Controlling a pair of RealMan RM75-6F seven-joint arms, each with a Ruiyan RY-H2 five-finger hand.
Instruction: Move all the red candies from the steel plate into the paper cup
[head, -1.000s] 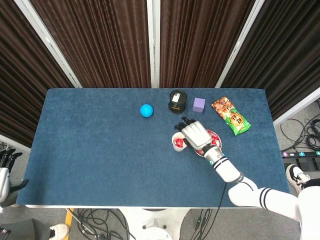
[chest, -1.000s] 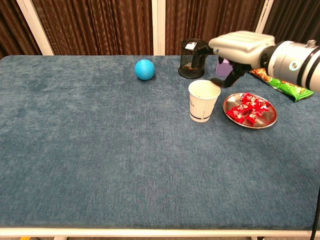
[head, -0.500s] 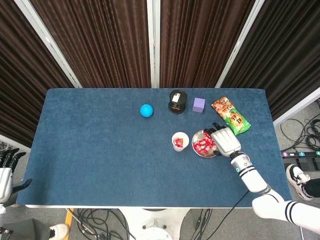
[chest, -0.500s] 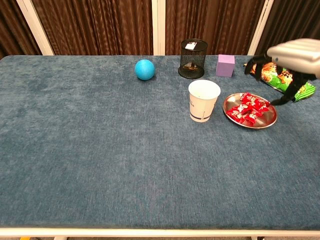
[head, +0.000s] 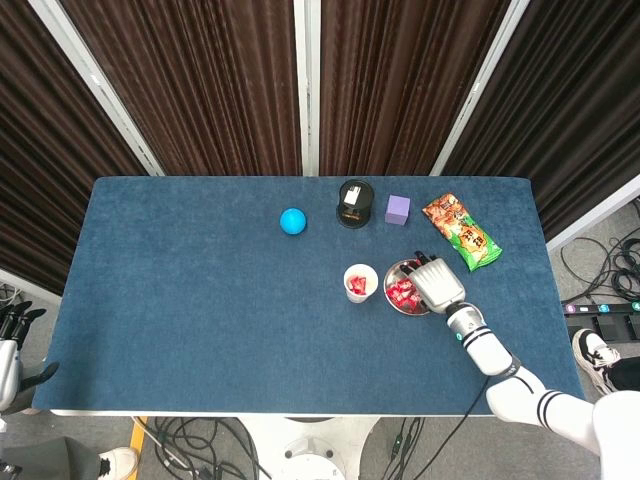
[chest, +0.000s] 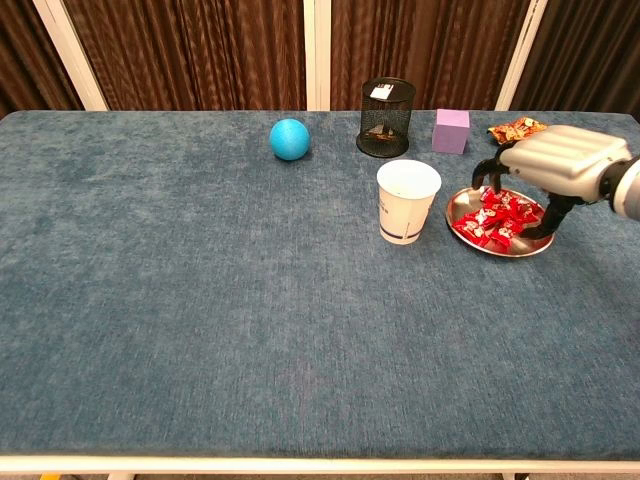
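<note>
The steel plate (chest: 460, 232) (head: 391, 272) holds several red candies (chest: 497, 221) (head: 401, 292), right of the white paper cup (chest: 407, 200) (head: 360, 281). From above, red candy shows inside the cup. My right hand (chest: 556, 161) (head: 436, 281) hovers low over the plate's right half, its fingers apart and curved down. Its fingertips (chest: 493, 186) reach the candy pile and nothing is held. My left hand (head: 8, 345) hangs off the table's left edge, fingers apart and empty.
At the back of the blue table stand a blue ball (chest: 289, 139) (head: 292, 221), a black mesh holder (chest: 386, 118) (head: 355, 203) and a purple cube (chest: 452, 130) (head: 397, 209). A snack bag (chest: 515, 128) (head: 460, 231) lies behind the plate.
My right hand left the spot above the cup, swung right past the plate, then came back down onto the candies. The left hand barely moved.
</note>
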